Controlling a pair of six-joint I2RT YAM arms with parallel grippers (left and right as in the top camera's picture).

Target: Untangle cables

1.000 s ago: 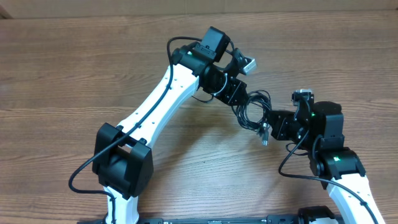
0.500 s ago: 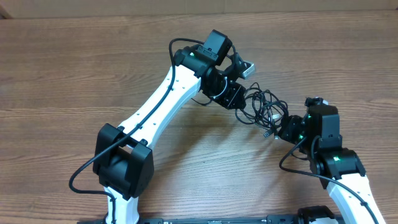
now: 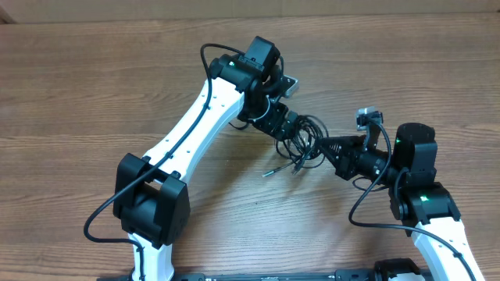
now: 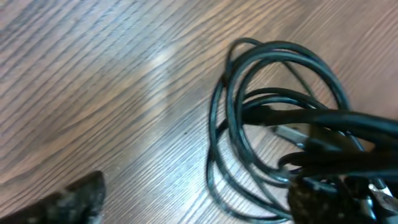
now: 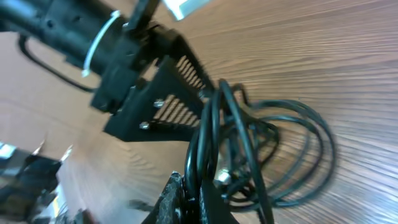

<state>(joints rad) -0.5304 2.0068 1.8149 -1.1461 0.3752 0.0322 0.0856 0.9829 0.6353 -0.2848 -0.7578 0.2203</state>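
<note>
Cables [image 3: 305, 141]: 1 small black coil held above the wood surface [image 3: 94, 78], centre-right of overhead frame, with 1 plug end [image 3: 268, 171] trailing lower left. Right pincer [image 3: 328, 147] looks clamped on several strands, likely anchoring them for a pull. Left pincer [image 3: 287, 128] has fingers apart, 1 against the coil, probably lining up a regrasp.

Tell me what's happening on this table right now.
The robot's left hand and right hand meet over a small tangle of thin black cables held above the brown wooden table. The right one appears to pinch a few raised strands. The left one sits open against the coil's other side. One loose plug end hangs above the wood. The tangle is not yet undone.
</note>
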